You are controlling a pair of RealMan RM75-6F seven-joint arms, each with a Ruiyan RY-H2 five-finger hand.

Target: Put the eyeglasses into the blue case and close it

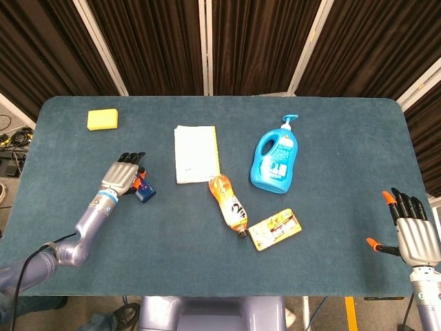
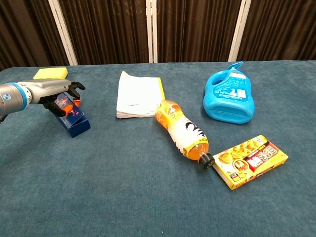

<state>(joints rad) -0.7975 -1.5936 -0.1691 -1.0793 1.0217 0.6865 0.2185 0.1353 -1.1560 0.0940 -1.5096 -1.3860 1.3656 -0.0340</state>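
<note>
We saw the left hand (image 1: 122,175) resting on the blue case (image 1: 143,192) at the counter's (image 1: 103,234) left side. The right hand (image 1: 411,231) hovered above the counter near the right edge, fingers spread, holding nothing. A yellow sponge (image 1: 102,119) lay far left; mid-counter lay a notepad (image 1: 196,153), orange bottle (image 1: 228,205), snack box (image 1: 275,229) and blue detergent bottle (image 1: 275,158).
</note>
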